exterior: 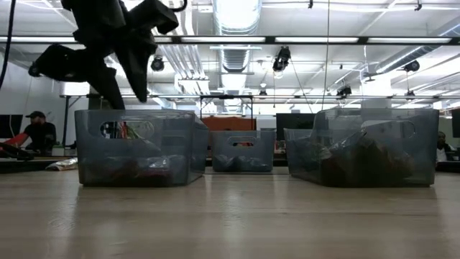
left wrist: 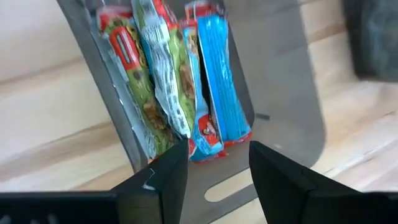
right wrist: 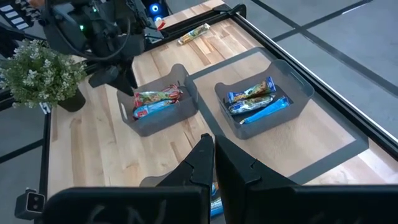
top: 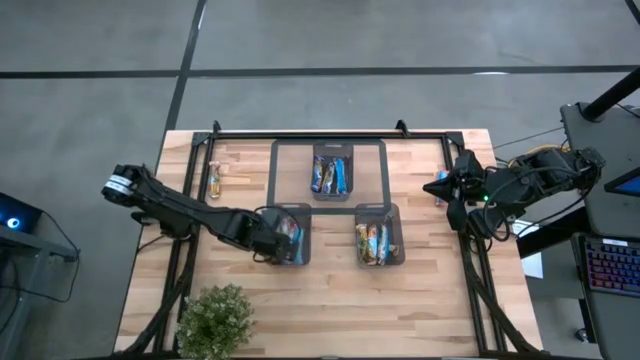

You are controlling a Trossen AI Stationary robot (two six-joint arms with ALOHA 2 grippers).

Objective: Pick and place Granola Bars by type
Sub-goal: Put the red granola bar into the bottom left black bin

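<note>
Three dark see-through bins stand on the wooden table. The near left bin [top: 300, 258] holds granola bars [left wrist: 180, 81], green-and-red ones and a blue one, lying on its floor. My left gripper [left wrist: 217, 168] hovers open just above that bin's near end [top: 280, 243], pointing steeply down, with nothing between its fingers. My right gripper [right wrist: 213, 158] is shut and raised at the table's right edge [top: 447, 188]. A blue bar [right wrist: 214, 200] shows just beneath it; the gripper does not touch it.
The far middle bin [top: 331, 196] holds blue bars, and the near right bin [top: 378, 262] holds mixed brownish ones. One loose bar [top: 215, 180] lies at the far left of the table. A potted plant [top: 215, 318] stands at the near left corner. A black frame rims the table.
</note>
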